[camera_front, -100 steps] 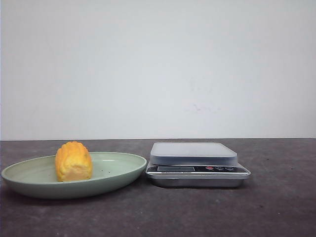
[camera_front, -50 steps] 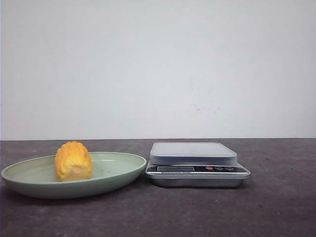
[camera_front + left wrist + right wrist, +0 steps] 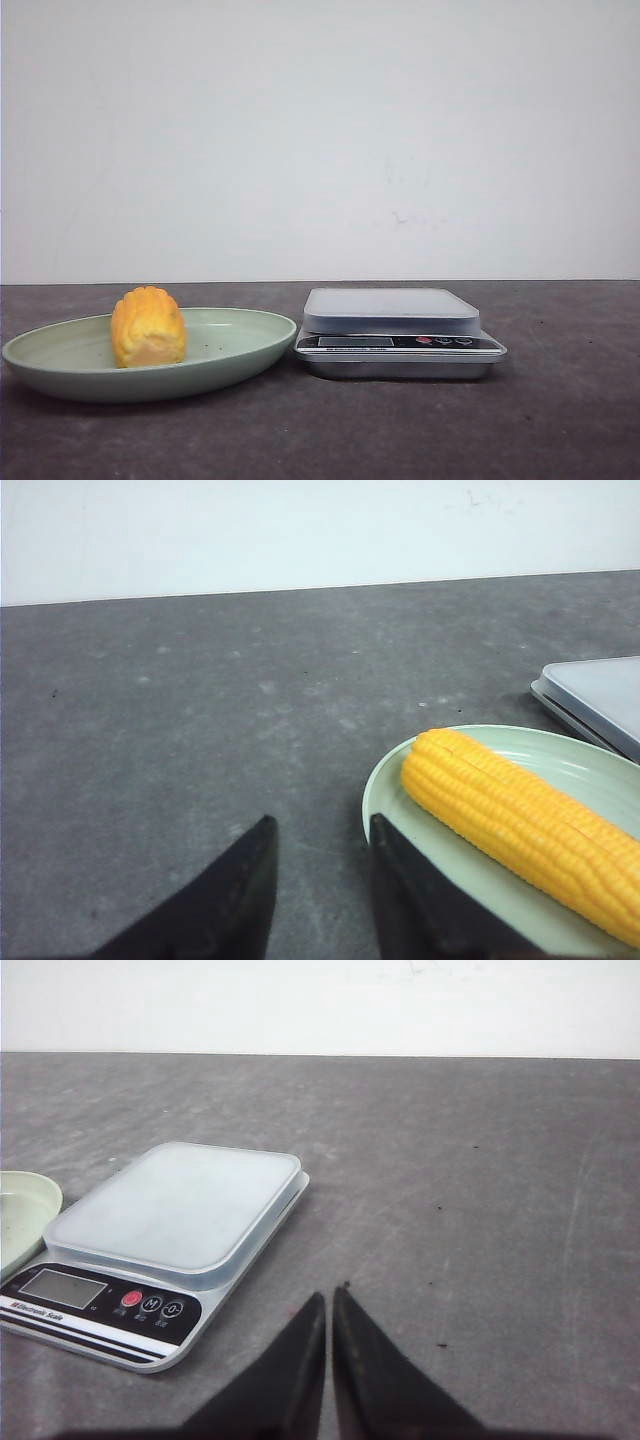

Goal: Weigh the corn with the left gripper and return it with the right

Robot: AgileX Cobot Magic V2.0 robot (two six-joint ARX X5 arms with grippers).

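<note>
A dark grey table (image 3: 400, 430) fills the near part of the scene, with a plain white wall (image 3: 320, 140) behind it.

The corn (image 3: 148, 327) lies on a pale green plate (image 3: 240, 345) at the left of the table. From the front it looks like a short, stubby yellow-orange piece, with ridged kernel rows over the top and a paler, smoother end facing the viewer. The left wrist camera sees it along its side instead, and there it is a longer cob of bright yellow kernels in neat rows, lying at an angle across the plate, with a rounded tip. Nothing touches it.

Just to the right of the plate sits a small silver kitchen scale (image 3: 400, 340). It has a translucent, pale weighing platform on top. Its near face is a dark panel with a blank display and three small buttons, one of them red. Plate and scale sit very close together; whether they touch is not clear.

The left gripper (image 3: 318, 880) is over the table beside the near-left rim of the plate. Its two black fingers (image 3: 245, 895) stand a little apart with a clear gap between them, and they hold nothing.

The right gripper (image 3: 329, 1360) is over bare table to the right of the scale. Its black fingers are drawn nearly together, only a thin slit showing, and nothing is between them.
</note>
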